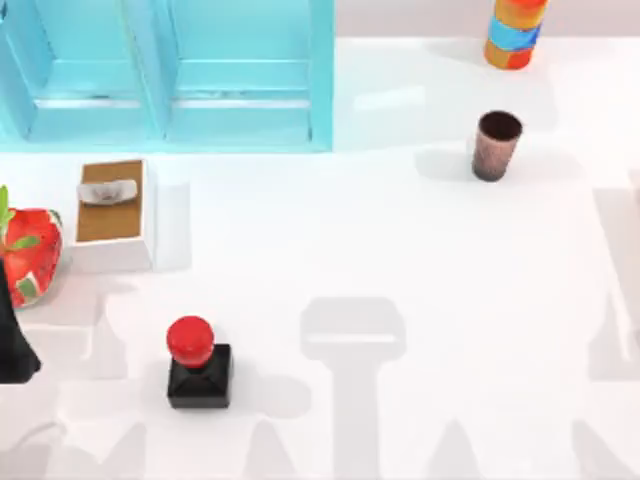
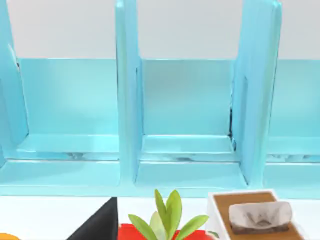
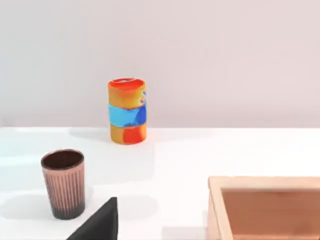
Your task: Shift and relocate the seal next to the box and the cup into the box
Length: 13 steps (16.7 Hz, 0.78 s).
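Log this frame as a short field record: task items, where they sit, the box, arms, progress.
seal: upright on the table, near the front left, free of any gripper
cup: upright, back right, next to the striped cylinder
box: wooden box seen in the right wrist view, nothing visible inside it
left arm: dark part at the table's left edge, beside the strawberry
progress: neither item moved to the box yet

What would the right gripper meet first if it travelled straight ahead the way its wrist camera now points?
Probably the cup: it stands nearest, just off the dark fingertip at the right wrist view's lower edge. The wooden box lies to the other side and the striped cylinder farther back. Depth is unclear, so the gripper might slip past the cup.
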### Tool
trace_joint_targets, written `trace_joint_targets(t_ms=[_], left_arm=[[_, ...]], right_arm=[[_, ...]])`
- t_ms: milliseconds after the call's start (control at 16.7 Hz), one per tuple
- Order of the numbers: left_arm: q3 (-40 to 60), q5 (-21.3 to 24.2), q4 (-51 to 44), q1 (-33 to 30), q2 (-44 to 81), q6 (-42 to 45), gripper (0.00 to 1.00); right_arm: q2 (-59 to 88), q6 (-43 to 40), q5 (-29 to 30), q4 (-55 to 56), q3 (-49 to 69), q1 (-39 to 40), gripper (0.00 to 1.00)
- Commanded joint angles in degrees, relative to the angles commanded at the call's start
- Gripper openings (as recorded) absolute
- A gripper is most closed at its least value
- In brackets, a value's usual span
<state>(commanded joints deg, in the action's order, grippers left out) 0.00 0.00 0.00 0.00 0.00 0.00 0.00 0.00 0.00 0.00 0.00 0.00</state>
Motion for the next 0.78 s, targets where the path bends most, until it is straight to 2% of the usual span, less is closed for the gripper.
trace_joint_targets(t_ms=[360, 780], left_arm=[[0.0, 0.0, 0.0, 0.0, 0.0, 0.0, 1.00], [0.0, 0.0, 0.0, 0.0, 0.0, 0.0, 1.00]], right_arm=[[4.8, 2.0, 0.5, -2.9, 5.4, 2.1, 1.00], [30.4, 12.7, 3.2, -18.2, 32.1, 13.6, 1.00]])
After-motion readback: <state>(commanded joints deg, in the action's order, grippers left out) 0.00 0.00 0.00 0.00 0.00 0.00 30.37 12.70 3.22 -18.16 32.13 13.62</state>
